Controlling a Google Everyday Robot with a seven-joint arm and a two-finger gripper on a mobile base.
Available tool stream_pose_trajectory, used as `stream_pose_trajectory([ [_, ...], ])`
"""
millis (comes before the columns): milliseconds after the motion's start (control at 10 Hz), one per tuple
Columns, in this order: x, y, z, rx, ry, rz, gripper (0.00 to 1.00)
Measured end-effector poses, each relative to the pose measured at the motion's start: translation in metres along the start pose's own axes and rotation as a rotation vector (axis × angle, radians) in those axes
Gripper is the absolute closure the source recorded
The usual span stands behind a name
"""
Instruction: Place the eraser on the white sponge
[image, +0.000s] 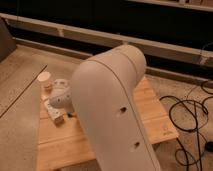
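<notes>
On the counter's (159, 119) far left corner stands a pale cup (44, 77). Just right of it and nearer, the claw (56, 101) hangs low over the left edge, just right of a white sponge (56, 118). The claw is shut, but whether it is holding anything thin cannot be told, and the eraser cannot be made out. The bulky cream arm (112, 110) fills the near middle and hides much of the wooden top. Black cables (192, 117) coil on the floor at right.
</notes>
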Motion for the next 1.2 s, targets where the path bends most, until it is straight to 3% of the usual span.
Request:
stream_pose_trajectory([
  [200, -0.002, 0.003, 0.013, -0.004, 0.016, -0.008, 0.99],
  [300, -0.003, 0.004, 0.016, -0.005, 0.021, -0.012, 0.95],
  [1000, -0.009, 0.005, 0.021, -0.022, 0.008, -0.028, 0.27],
  [1200, -0.009, 0.005, 0.019, -0.022, 0.003, -0.031, 0.2],
])
